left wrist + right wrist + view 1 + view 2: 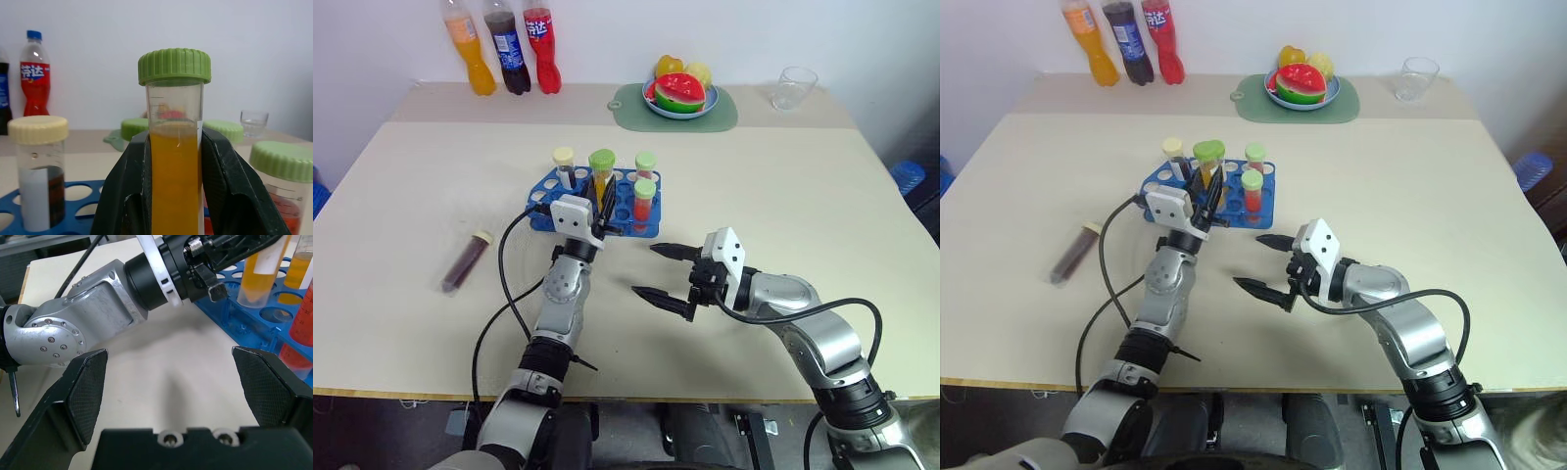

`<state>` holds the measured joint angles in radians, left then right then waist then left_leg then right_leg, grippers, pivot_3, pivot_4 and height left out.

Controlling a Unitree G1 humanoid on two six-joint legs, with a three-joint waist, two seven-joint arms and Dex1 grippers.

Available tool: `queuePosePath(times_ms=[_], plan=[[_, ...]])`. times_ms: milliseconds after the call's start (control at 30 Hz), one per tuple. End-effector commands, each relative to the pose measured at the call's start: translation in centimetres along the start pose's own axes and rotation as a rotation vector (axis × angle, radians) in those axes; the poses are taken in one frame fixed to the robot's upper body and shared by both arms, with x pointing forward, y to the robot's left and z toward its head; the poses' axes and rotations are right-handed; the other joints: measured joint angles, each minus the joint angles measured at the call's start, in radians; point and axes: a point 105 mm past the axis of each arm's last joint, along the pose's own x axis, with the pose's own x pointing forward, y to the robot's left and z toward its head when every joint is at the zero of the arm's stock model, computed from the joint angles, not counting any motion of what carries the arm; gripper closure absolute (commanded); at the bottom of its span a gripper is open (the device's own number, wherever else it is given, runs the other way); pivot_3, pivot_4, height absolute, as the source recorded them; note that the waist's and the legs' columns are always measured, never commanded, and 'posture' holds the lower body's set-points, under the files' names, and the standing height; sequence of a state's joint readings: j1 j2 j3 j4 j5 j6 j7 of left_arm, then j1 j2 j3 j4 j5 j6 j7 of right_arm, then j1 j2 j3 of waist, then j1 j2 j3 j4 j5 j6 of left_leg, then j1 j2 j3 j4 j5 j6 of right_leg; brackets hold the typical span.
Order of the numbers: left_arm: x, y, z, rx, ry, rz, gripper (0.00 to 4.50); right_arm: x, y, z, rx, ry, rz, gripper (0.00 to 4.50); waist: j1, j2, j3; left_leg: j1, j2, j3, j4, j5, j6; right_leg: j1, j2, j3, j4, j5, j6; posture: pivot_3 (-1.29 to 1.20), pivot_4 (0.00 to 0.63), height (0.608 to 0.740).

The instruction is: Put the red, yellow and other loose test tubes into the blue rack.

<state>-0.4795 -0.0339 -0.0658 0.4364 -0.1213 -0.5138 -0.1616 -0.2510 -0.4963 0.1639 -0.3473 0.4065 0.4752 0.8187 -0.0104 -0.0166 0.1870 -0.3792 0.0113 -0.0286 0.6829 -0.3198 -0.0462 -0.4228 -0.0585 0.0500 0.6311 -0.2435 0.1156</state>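
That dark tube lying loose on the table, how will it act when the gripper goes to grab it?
The dark tube lies on its side, round-bodied, so a nudge would probably roll it. Its smooth clear wall looks slippery to pinch. Mostly full of liquid, it is likely heavy for its size, though its cap appears on.

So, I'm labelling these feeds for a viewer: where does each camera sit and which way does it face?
Left eye, right eye: on the head, looking forward and down at the table; both arms show.
Left wrist: looks along the left end effector, shut on the orange tube.
Right wrist: looks past the open right end effector at the left arm.
Shared: all four show the rack and the orange tube.
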Motion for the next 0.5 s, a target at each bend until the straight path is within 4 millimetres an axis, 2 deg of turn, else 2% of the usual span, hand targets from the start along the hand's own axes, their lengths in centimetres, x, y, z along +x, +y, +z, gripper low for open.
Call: queuePosePath(times_ms=[33, 267, 500], plan=[[0.2, -0.2, 0.7, 0.016, -0.025, -0.008, 3.69, -0.1, 0.3, 1.0, -0.020, -0.038, 0.005, 0.00, 0.000, 0.000, 0.000, 0.000, 0.000, 0.000, 0.000, 0.000, 0.000, 0.000, 0.000, 0.000, 0.000, 0.000, 0.000, 0.00, 0.150, 0.734], [0.8, 1.1, 0.6, 0.115, -0.023, 0.044, 3.69, -0.1, 0.3, 0.9, -0.012, -0.040, 0.002, 0.00, 0.000, 0.000, 0.000, 0.000, 0.000, 0.000, 0.000, 0.000, 0.000, 0.000, 0.000, 0.000, 0.000, 0.000, 0.000, 0.00, 0.150, 0.734], [1.2, 1.2, 0.2, 0.108, -0.020, 0.052, 3.69, 0.0, 0.4, 0.9, -0.007, -0.041, 0.003, 0.00, 0.000, 0.000, 0.000, 0.000, 0.000, 0.000, 0.000, 0.000, 0.000, 0.000, 0.000, 0.000, 0.001, 0.000, 0.000, 0.00, 0.150, 0.734]])
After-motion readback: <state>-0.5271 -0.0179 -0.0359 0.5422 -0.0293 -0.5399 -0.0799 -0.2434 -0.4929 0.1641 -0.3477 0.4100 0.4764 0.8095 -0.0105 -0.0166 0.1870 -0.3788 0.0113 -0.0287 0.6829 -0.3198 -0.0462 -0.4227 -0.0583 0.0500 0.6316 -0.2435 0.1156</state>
